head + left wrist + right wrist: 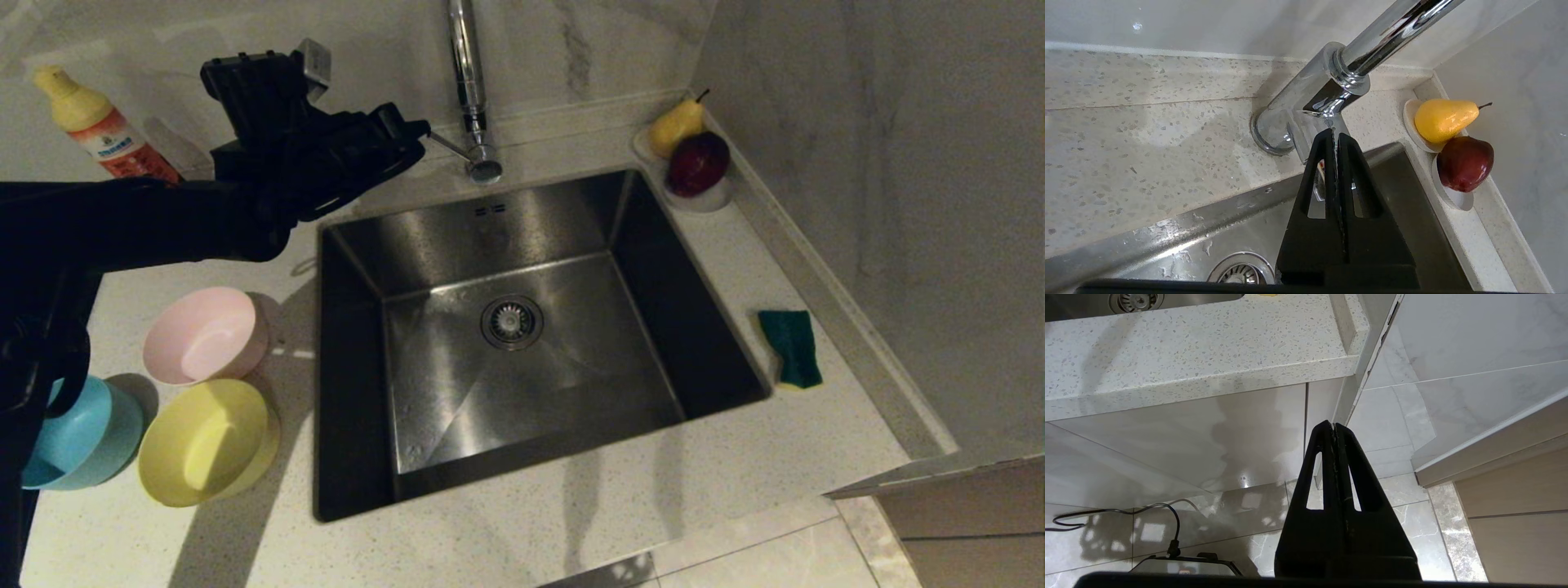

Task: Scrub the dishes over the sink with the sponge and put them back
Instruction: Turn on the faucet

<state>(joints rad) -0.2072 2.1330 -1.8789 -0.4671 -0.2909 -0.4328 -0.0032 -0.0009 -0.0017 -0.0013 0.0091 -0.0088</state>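
So the sink (522,343) sits just below and to the right of the left gripper (412,131), which hangs by the tap (467,82) base with its fingers pressed together, holding nothing. The pink bowl (204,335), yellow bowl (204,441) and blue bowl (77,433) sit on the counter (735,457) well below it, under the arm. The sponge (790,347) lies way across the basin from it. The right gripper (1334,425) hangs in front of the counter edge, fingers together too.
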